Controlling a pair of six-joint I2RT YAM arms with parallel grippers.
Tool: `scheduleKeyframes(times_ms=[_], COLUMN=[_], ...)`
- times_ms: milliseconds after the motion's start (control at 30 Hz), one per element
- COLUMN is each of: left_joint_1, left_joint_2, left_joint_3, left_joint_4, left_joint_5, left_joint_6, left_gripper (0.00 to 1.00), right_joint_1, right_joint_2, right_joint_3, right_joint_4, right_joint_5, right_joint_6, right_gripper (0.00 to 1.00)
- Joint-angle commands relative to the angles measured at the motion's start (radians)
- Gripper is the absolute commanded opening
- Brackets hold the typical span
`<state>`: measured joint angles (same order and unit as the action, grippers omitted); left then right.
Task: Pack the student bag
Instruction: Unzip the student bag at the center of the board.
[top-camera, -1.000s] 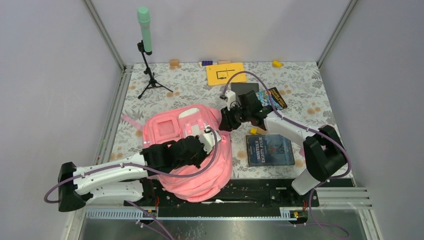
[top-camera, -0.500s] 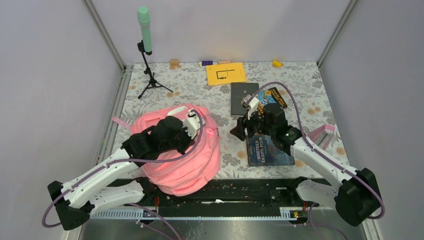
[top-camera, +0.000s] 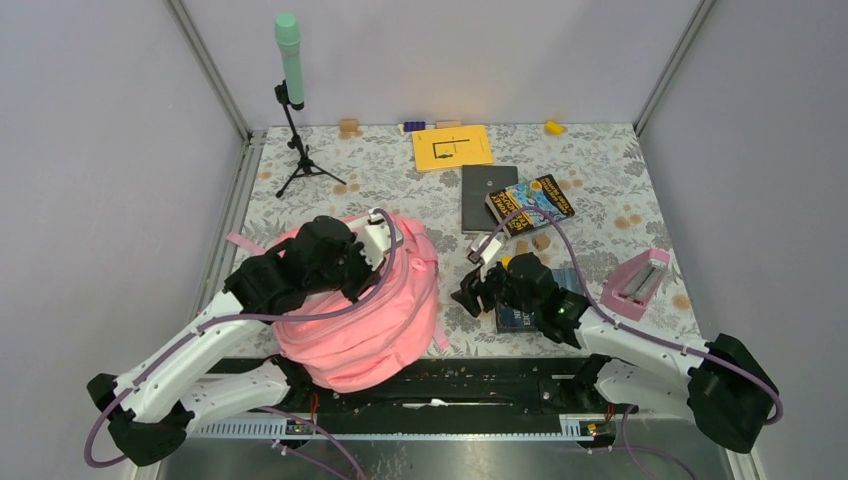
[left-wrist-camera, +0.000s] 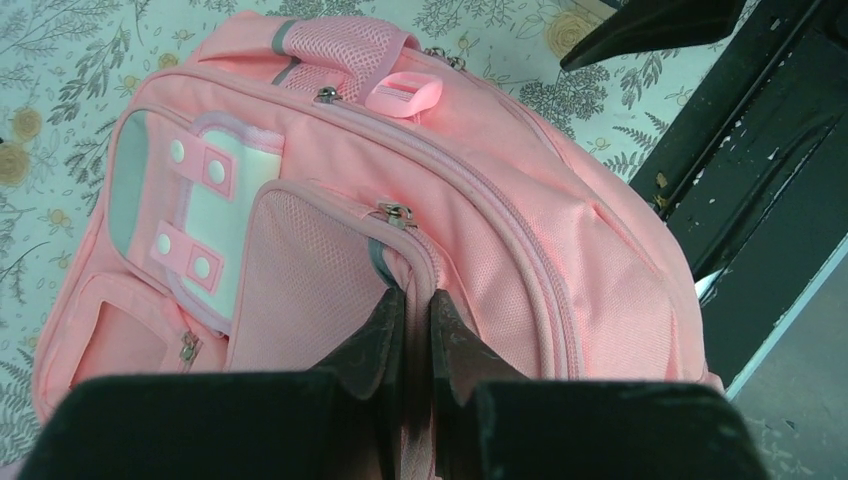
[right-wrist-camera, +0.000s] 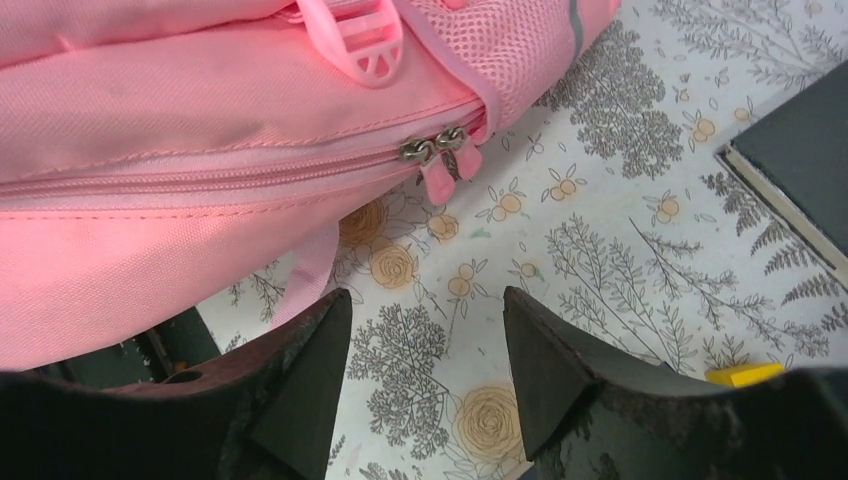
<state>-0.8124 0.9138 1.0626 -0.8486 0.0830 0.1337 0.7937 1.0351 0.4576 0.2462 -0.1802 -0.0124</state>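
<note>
Left claw is pressed together right on top of the student bag, its two black fingers nipping pink fabric at the seam beside the mesh front pocket, with a thin sliver of pink showing between them. The bag sits low and left of centre in the overhead view, slumped on the flowered bench with its near side up against the black rail at the bottom. Over to the right claw: spread wide and holding nothing, hovering above bare bench just beside the bag's lower edge, fingertips apart from the fabric. Directly ahead of it, at the upper middle of the wrist view, the two metal zip pulls meet at the end of the main zipper, so that compartment is shut and its contents are hidden. A pink buckle dangles just above them. Out at the right side of the overhead view lies an open pink case, well apart from both claws; it looks to hold something pale, though it is too small to tell what. A dark book lies partly under the right arm.
</note>
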Motion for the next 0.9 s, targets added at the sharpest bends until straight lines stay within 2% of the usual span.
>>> scheduleKeyframes(times_ms=[0,67,233,367,533,867], left_joint_1=[0.017,0.019,0.021,0.021,0.021,0.021], left_joint_2=[-0.027,-0.026,-0.025,-0.026,-0.022,-0.013], left_joint_3=[0.110,0.125,0.132,0.135,0.144,0.144], left_joint_4=[0.073,0.063,0.053,0.046,0.035,0.027], left_joint_5=[0.031,0.034,0.032,0.029,0.026,0.014], left_joint_6=[0.045,0.049,0.052,0.052,0.053,0.055], left_gripper=[0.00,0.00,0.00,0.00,0.00,0.00], right_joint_1=[0.084,0.116,0.134,0.134,0.134,0.134], right_joint_2=[0.031,0.069,0.193,0.272,0.354,0.454], right_joint_3=[-0.032,-0.049,-0.039,0.001,0.002,0.017], right_joint_4=[0.203,0.259,0.380,0.425,0.559,0.703], right_joint_5=[0.173,0.241,0.259,0.259,0.244,0.246], right_joint_6=[-0.034,-0.048,-0.085,-0.141,-0.216,-0.359], right_gripper=[0.64,0.64,0.64,0.64,0.64,0.63])
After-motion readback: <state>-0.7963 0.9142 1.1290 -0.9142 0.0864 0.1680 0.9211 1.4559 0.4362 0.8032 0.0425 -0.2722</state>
